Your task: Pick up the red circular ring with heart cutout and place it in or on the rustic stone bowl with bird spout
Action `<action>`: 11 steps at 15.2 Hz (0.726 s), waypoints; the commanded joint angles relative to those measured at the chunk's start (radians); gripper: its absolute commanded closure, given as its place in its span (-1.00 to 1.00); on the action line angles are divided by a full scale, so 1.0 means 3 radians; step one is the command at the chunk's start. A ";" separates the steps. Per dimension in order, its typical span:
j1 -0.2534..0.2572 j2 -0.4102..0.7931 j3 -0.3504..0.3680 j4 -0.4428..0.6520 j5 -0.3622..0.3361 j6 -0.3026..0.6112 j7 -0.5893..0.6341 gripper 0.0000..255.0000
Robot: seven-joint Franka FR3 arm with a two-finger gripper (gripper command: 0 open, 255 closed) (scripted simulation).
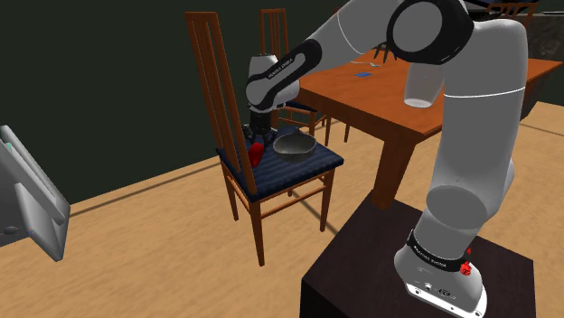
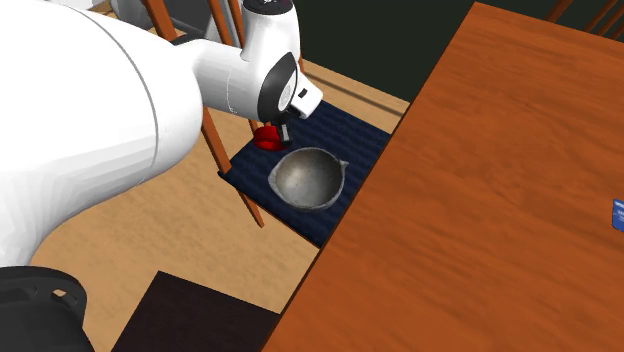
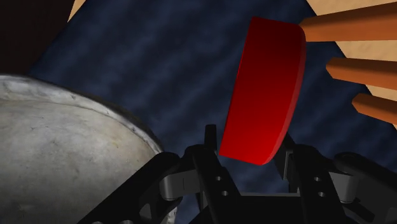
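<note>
One grey bowl [image 2: 308,178] on blue cushion [image 2: 352,150], jaws clasping red ring [image 3: 264,89] beside it.

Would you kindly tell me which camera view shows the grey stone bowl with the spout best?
The second exterior view: the grey stone bowl shows whole from above, spout included. The shoulder view shows it side-on from farther off, under the arm; the wrist view shows part of its rim and wall beside the gripper.

ring [image 3: 264,95]: smooth, glossy | bowl [image 3: 63,165]: rough matt stone | cushion [image 3: 159,63]: woven cloth | table [image 2: 480,200]: wood
</note>
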 commanded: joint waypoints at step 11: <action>-0.0012 -0.0180 0.0010 0.0166 0.0027 -0.0353 -0.0003 1.00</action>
